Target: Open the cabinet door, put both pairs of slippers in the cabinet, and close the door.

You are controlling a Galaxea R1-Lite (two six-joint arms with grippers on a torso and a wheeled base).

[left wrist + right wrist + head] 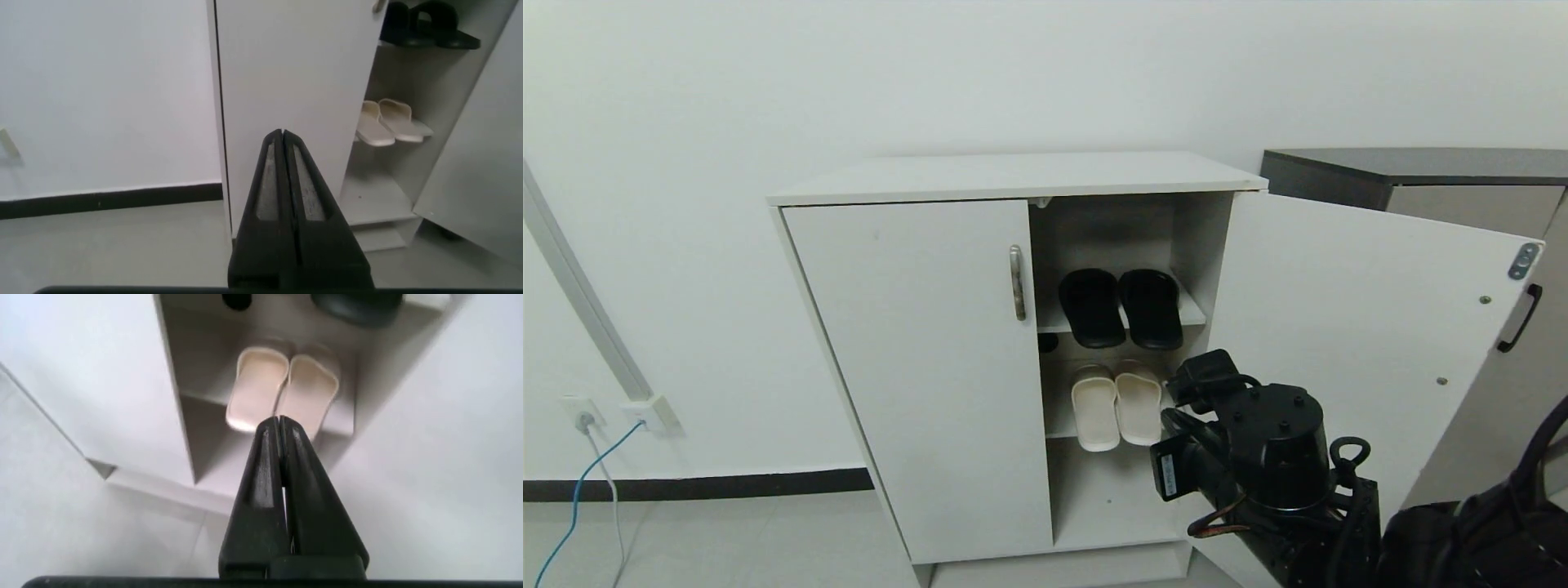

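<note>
Right tool clenched, empty; left tool likewise. Cream slippers just ahead of right tool, black slippers above it, both shelved. Door open beside right tool: back clear, push near free edge, swing shut.

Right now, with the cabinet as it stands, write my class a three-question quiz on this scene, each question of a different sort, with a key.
1. True or false: the black slippers sit higher in the cabinet than the white slippers.
2. The open door hangs on which side of the cabinet? A. the robot's left; B. the robot's right; C. the top.
3. Fill in: the right gripper is ____ (open or shut).
Key: 1 true; 2 B; 3 shut.
</note>
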